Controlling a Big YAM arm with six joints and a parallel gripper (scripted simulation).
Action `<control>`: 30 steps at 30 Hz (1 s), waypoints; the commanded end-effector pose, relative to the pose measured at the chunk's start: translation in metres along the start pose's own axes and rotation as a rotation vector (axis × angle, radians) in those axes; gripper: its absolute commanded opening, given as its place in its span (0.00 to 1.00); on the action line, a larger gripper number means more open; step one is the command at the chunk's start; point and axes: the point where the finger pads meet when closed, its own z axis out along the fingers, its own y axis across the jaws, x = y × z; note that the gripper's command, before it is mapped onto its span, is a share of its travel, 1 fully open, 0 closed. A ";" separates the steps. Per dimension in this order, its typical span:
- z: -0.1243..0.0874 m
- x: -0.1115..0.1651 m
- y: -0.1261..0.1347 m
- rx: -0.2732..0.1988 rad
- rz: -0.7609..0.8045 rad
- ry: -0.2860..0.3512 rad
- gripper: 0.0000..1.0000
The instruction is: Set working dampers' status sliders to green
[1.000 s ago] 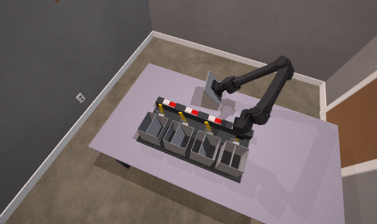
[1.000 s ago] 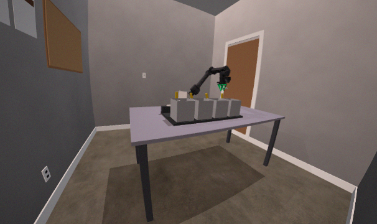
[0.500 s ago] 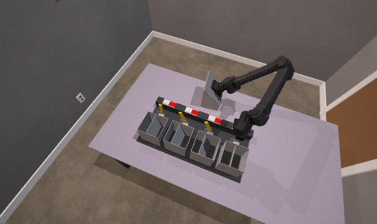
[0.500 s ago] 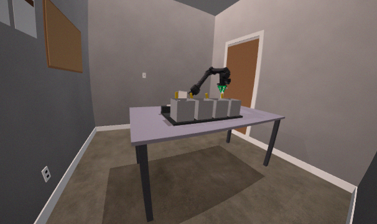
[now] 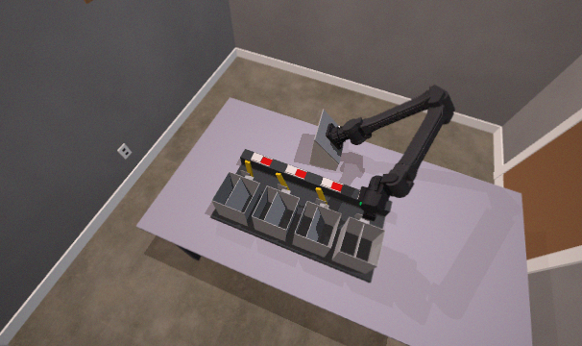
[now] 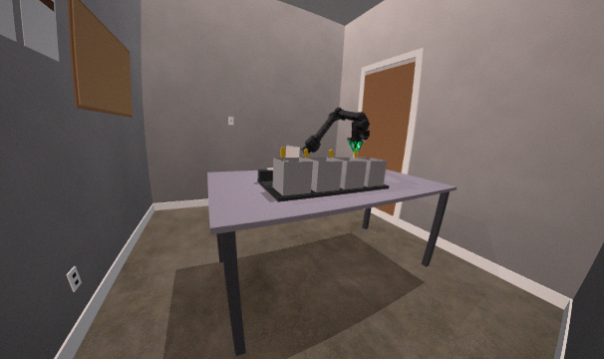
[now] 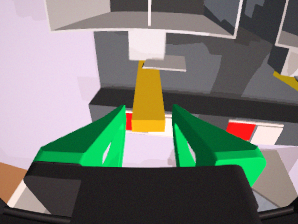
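Note:
Four grey box dampers stand in a row on a dark tray point(image 5: 296, 226), each with a blade inside. Behind them runs a dark slider rail point(image 5: 301, 173). Three sliders show white and red point(image 5: 296, 171), and yellow levers point(image 5: 282, 181) stand by the three left dampers. My gripper point(image 5: 370, 207) hangs over the rail's right end, behind the rightmost damper point(image 5: 358, 245), and hides that slider. In the wrist view my green fingers are open, one on each side of the tip of a yellow lever point(image 7: 149, 99). White cover point(image 7: 148, 151) and a sliver of red point(image 7: 128, 120) lie between them.
A grey wedge-shaped panel point(image 5: 327, 139) stands on the table behind the rail, by the arm's base. The neighbouring slider shows red in the wrist view point(image 7: 241, 131). In the exterior view the gripper point(image 6: 355, 146) hovers above the dampers point(image 6: 327, 175).

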 end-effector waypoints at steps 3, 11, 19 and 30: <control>0.011 0.001 0.006 0.000 0.004 -0.002 0.36; 0.021 0.001 0.006 -0.001 0.003 -0.002 0.36; 0.025 0.001 0.006 -0.001 0.003 -0.002 0.36; 0.026 0.000 0.007 -0.001 0.004 -0.001 0.36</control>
